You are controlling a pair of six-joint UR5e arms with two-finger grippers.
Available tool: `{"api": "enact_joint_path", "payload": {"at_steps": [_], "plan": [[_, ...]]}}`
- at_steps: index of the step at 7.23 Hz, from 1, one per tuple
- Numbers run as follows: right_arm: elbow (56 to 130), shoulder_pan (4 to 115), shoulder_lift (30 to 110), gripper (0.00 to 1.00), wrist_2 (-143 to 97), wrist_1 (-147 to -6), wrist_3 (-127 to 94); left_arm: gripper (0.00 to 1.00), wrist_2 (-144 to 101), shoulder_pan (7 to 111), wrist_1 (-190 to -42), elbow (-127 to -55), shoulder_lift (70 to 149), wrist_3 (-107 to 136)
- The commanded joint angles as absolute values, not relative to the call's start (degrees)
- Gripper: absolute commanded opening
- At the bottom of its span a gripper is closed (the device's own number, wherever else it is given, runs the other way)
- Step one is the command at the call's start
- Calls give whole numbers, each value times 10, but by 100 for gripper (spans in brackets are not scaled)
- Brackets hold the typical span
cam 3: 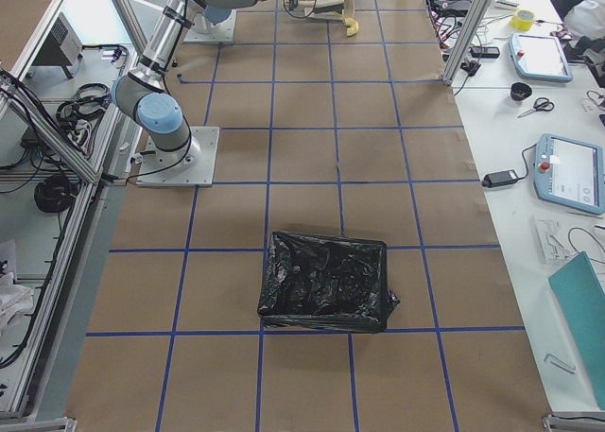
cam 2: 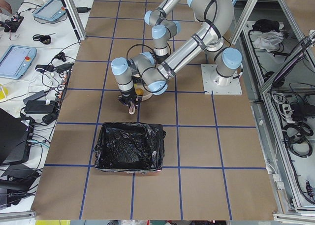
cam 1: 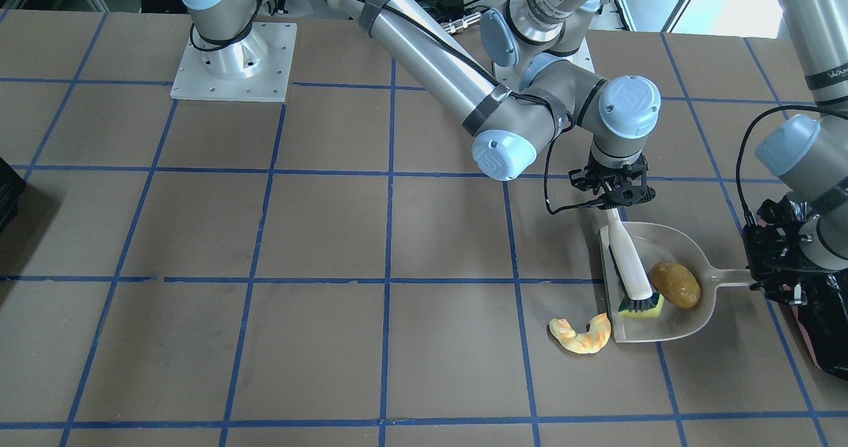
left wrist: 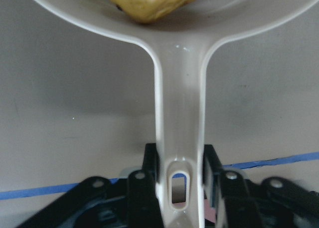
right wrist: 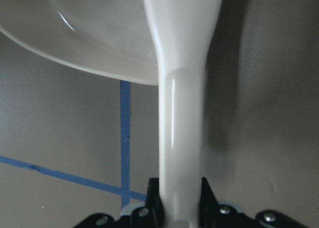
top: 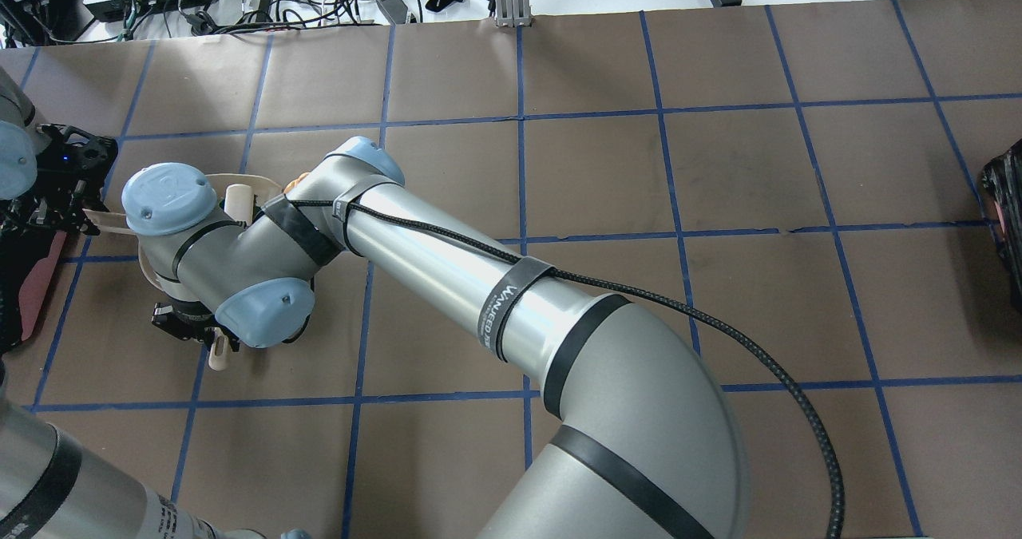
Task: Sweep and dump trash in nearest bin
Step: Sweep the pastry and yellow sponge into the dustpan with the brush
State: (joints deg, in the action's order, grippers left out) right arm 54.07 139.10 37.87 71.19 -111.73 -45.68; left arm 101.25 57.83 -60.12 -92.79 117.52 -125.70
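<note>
A whitish dustpan (cam 1: 669, 248) lies on the table. My left gripper (cam 1: 762, 285) is shut on its handle (left wrist: 180, 113). The golden-brown potato (cam 1: 675, 284) lies inside the pan and shows at the top of the left wrist view (left wrist: 149, 3). My right gripper (cam 1: 613, 198) is shut on a white brush (cam 1: 628, 261). The brush's bristles press on the yellow-green wedge (cam 1: 652, 311) at the pan's lip. The orange-and-cream croissant (cam 1: 583, 334) lies on the table just outside the lip. The pink-sided bin (cam 2: 129, 147) with its black bag stands beside my left gripper (top: 48, 196).
A plain dark container (cam 3: 326, 281) stands at the table's other end, also at the overhead view's right edge (top: 1008, 219). My right arm (top: 447, 283) reaches across the table. Blue tape lines grid the brown table (cam 1: 265, 235).
</note>
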Motion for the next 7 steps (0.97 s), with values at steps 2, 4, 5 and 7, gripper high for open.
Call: {"api": "enact_joint_path", "payload": {"at_steps": [2, 4, 5, 7], "plan": [[543, 1383, 410, 0, 713, -1048, -500, 0, 1020, 578, -601, -927, 1175, -1258], [542, 1372, 417, 0, 714, -1025, -524, 0, 1027, 578, -601, -927, 1175, -1257], [543, 1371, 425, 0, 713, -995, -547, 0, 1027, 578, -601, -927, 1175, -1257], [543, 1358, 428, 0, 715, -991, -618, 0, 1034, 578, -593, -926, 1178, -1257]]}}
